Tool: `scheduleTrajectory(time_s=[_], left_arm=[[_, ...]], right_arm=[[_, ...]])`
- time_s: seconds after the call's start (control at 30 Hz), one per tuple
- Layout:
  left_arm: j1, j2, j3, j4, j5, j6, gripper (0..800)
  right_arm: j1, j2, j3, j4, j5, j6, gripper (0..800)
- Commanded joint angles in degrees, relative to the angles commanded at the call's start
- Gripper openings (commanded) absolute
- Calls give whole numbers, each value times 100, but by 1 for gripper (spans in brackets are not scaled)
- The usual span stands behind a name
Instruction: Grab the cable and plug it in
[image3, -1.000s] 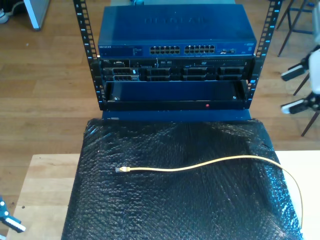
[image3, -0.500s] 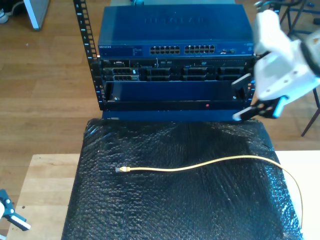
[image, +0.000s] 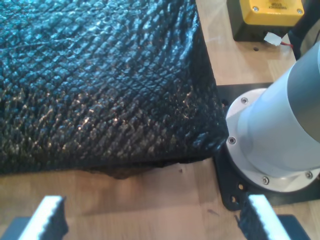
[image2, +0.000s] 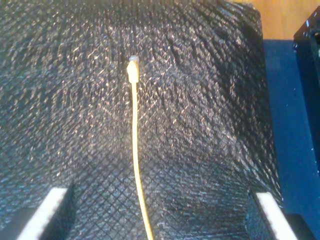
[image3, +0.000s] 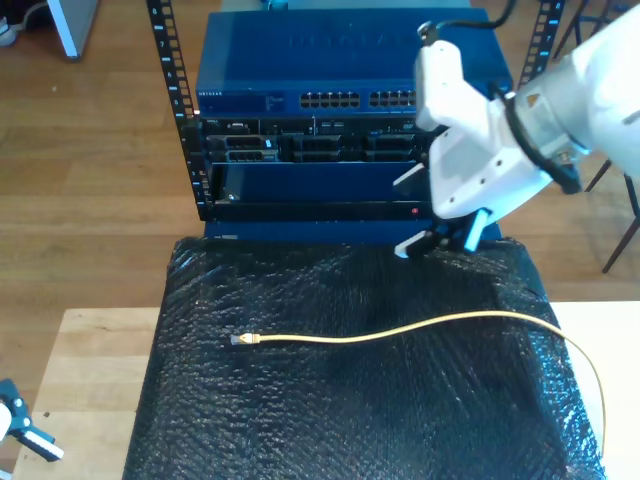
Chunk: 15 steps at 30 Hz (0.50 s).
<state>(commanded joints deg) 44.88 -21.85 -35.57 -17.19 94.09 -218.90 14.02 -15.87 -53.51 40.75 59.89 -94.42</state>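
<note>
Cable (image3: 420, 325) handling is judged light and limp, with a small rigid, fragile plug (image2: 132, 68). It lies on black bubble wrap (image3: 340, 400). Grasping just behind the plug is advised. The second gripper (image2: 160, 220) and first gripper (image: 150, 222) are seen open, empty.

Blue switch (image3: 300, 75) atop rack, far side in exterior view: faint embossed "NETGEAR" on top panel; small white brand mark at front face's exterior-view left end, too small to read. Yellow box (image: 267, 12) in first wrist view: tiny dark print, looks like upside-down letters, unreadable. No other legible text.
</note>
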Motion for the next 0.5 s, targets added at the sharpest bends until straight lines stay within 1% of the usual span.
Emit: scheduleTrajectory(time_s=[0.2, 0.33, 0.5], left_arm=[[-79, -53, -44, 9, 9, -97, 800], [-88, -44, -35, 0, 0, -105, 800], [-343, -44, 0, -9, 0, -281, 800]], right_arm=[[264, 35, 9, -185, -53, 141, 797], [563, 264, 0, -360, -396, 264, 797], [800, 492, -35, -510, -563, 448, 798]])
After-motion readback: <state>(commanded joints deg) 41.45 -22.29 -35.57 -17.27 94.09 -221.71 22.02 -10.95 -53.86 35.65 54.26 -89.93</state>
